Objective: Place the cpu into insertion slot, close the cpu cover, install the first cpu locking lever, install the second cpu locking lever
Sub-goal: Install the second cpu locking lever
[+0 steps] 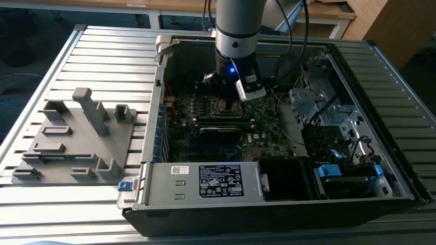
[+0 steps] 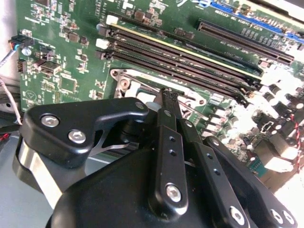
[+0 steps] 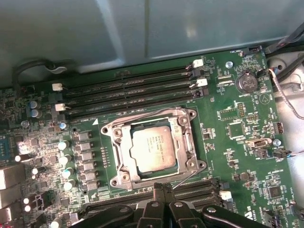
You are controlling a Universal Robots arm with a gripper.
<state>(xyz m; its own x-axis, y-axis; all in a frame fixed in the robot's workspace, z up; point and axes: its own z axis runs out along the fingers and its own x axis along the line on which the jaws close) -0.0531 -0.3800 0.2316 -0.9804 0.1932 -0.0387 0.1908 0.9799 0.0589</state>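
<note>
My claw (image 3: 163,190) hangs just past one edge of the insertion slot (image 3: 154,149), low over the green board (image 3: 237,142). Its two black fingers (image 2: 167,142) are pressed together at the tips, and I see nothing between them.

The cpu (image 3: 153,148) lies flat inside the slot. It is a small square with a dull silver-grey top and soft rounded corners. The cpu cover (image 3: 183,142) is down around it. This cover is a thin shiny metal frame with a big square window, and the chip shows through that window. Round screws sit at the corners of the frame. A thin wire lever (image 3: 187,178) runs along the side of the frame nearest my claw.

In the first wrist view, long black memory slots (image 3: 128,90) with white clips lie in straight rows on the far side of the socket from my claw. More dark slots lie right beside my fingers. Little silver cans (image 3: 64,159) stand in a row beside the socket.

In the exterior view, my grey arm (image 1: 237,30) reaches down into the open computer case (image 1: 381,102). The case rests on a ribbed metal desk (image 1: 109,51). A grey plastic holder (image 1: 81,138) sits on the exterior view's left.
</note>
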